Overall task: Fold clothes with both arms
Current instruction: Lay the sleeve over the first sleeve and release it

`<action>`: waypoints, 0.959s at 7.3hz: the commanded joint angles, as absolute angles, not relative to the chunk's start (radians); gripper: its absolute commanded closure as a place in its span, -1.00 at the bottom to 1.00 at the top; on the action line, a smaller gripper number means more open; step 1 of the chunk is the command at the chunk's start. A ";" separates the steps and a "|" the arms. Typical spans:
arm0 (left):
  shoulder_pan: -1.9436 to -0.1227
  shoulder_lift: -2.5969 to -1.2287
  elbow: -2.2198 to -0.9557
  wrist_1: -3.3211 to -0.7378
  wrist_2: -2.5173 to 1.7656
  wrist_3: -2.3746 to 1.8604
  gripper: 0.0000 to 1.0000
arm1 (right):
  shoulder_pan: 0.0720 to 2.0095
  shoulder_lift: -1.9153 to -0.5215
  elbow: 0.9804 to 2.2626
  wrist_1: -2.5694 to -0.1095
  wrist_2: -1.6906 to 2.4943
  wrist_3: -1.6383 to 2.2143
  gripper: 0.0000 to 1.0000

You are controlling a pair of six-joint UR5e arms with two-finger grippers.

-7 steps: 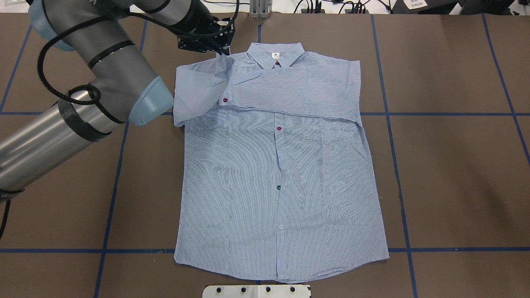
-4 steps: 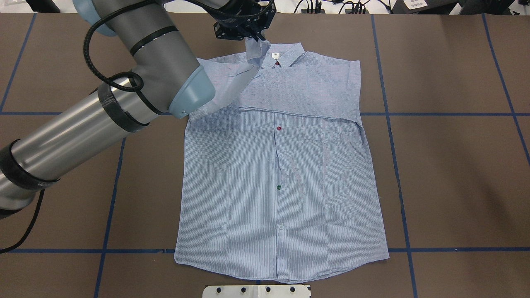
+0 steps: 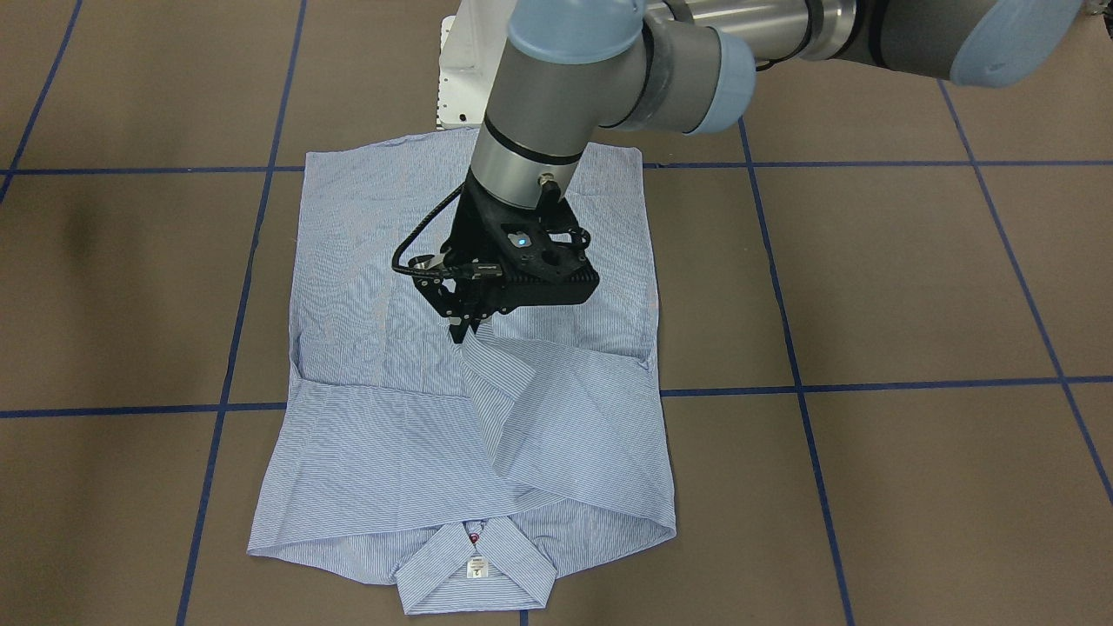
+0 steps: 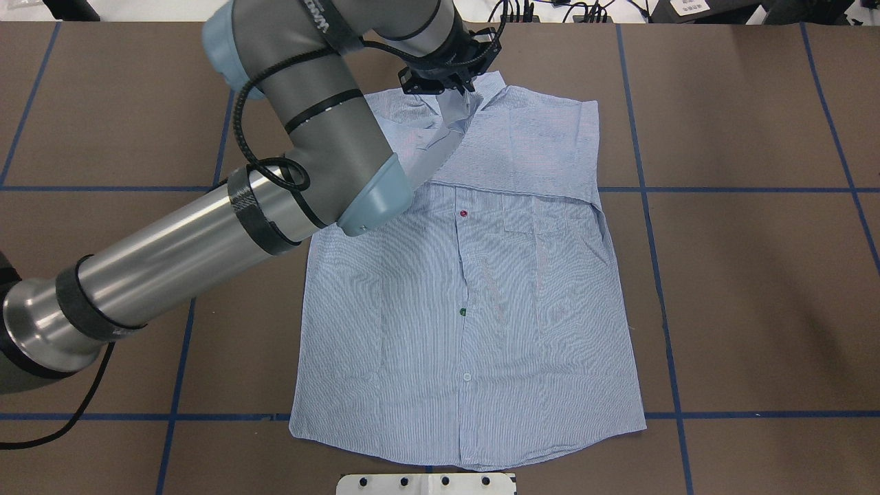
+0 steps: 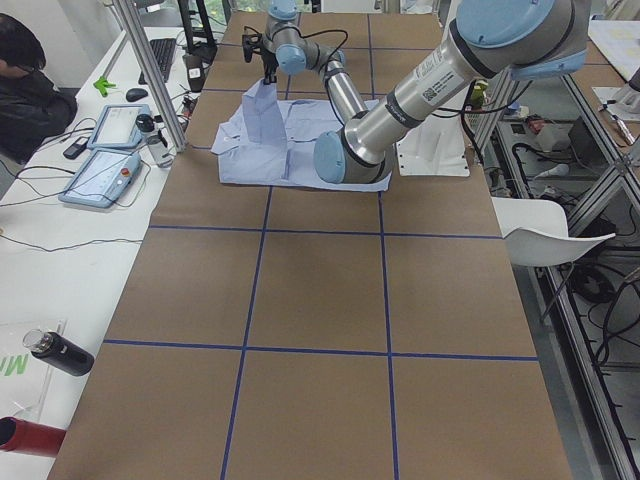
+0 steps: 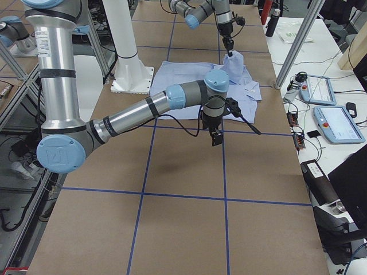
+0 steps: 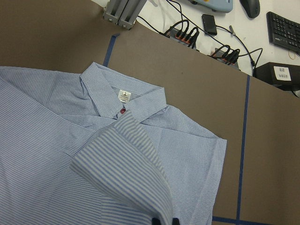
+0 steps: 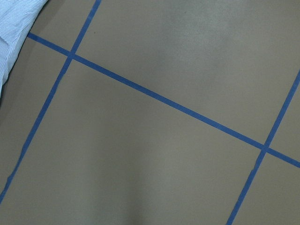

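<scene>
The shirt lies flat in the middle of the bench, with its collar toward the edge far from the robot. The left end effector is clamped on one sleeve and holds it lifted over the chest. The right end effector hangs beside the shirt; I cannot tell if it is apart or together.

Item count, all views.
One shirt; left arm and right arm, two; left gripper and right gripper, two; two red buttons, one green button, one white button; one person, upper left.
</scene>
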State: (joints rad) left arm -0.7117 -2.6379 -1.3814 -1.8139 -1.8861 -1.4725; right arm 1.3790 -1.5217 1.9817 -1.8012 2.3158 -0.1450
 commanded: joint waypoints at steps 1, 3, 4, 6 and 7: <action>-0.635 -2.701 -1.266 -1.833 -1.829 -1.524 -0.84 | 1.379 -1.522 1.979 -1.801 2.319 -0.144 -1.00; -0.592 -2.799 -1.088 -2.053 -1.830 -1.710 -1.00 | 1.379 -1.522 1.979 -1.802 2.322 -0.144 -1.00; -0.591 -2.793 -1.088 -2.060 -1.838 -1.685 -1.00 | 1.379 -1.522 1.976 -1.802 2.322 -0.144 -1.00; -0.591 -2.768 -1.095 -2.057 -1.850 -1.593 -1.00 | 1.378 -1.514 1.982 -1.801 2.324 -0.094 -0.99; -0.591 -2.763 -1.098 -2.031 -1.906 -1.563 -1.00 | 1.376 -1.508 1.986 -1.801 2.335 -0.043 -0.99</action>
State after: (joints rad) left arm -0.5913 -2.7738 -1.0953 -2.0495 -1.8598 -1.6040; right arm 1.3772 -1.5145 1.9813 -1.8015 2.3259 -0.0974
